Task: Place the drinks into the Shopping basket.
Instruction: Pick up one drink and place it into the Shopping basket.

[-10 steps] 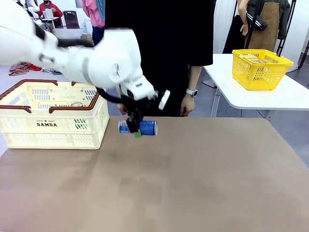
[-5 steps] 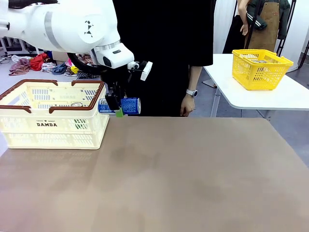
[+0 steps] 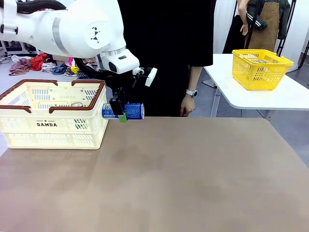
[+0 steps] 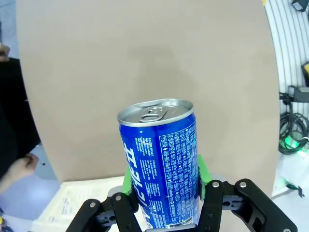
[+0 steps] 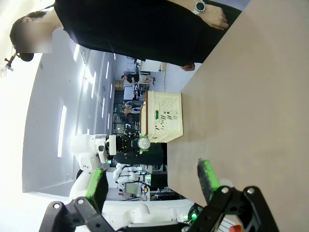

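Now gripping the blue can (image 3: 135, 110) sideways in the clenched left pincer (image 3: 120, 114), above the desk (image 3: 193, 169) beside the basket's (image 3: 48, 134) right rim, likely to clear it, with the right pincer (image 5: 150, 170) spread and empty.

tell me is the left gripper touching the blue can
Touching. Left wrist view: the left gripper has green pads pressed against both sides of the blue can.
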Controlling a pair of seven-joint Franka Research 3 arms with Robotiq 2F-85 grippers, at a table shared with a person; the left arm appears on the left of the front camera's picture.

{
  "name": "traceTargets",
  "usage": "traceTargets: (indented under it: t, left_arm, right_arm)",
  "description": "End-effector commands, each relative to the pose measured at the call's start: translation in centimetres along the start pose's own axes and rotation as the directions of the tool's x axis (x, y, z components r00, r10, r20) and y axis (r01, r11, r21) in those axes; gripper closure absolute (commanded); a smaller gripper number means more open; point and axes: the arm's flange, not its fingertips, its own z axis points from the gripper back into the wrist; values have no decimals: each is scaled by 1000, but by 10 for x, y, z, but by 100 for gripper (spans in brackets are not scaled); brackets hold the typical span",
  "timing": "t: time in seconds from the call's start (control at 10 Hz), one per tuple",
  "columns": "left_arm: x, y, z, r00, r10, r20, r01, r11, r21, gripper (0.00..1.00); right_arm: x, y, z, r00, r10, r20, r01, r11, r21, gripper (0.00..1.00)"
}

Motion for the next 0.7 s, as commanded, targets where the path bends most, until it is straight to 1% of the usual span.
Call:
traceTargets:
  t: [0.0, 0.1, 0.2, 0.3, 0.4, 0.5, 0.6]
  left_arm:
    - [-41, 24, 45, 981, 193, 33, -193, 981, -6, 100]
    - [-83, 39, 72, 935, 344, 91, -344, 939, -16, 100]
    - [-131, 55, 97, 851, 500, 163, -502, 865, -32, 100]
    - [-181, 69, 118, 733, 642, 226, -648, 760, -54, 100]
    - [-235, 83, 135, 604, 750, 269, -762, 643, -79, 100]
    - [-279, 94, 145, 477, 827, 299, -848, 522, -90, 100]
    - [-319, 101, 146, 349, 889, 297, -908, 399, -127, 100]
  right_arm:
    - [0, 2, 1, 1000, 4, 0, -4, 1000, 7, 0]
    - [0, 2, 1, 1000, 4, 0, -4, 1000, 7, 0]
    - [0, 2, 1, 1000, 4, 0, -4, 1000, 7, 0]
    - [0, 2, 1, 1000, 4, 0, -4, 1000, 7, 0]
    - [0, 2, 1, 1000, 4, 0, -4, 1000, 7, 0]
    - [0, 2, 1, 1000, 4, 0, -4, 1000, 7, 0]
    - [0, 2, 1, 1000, 4, 0, -4, 1000, 7, 0]
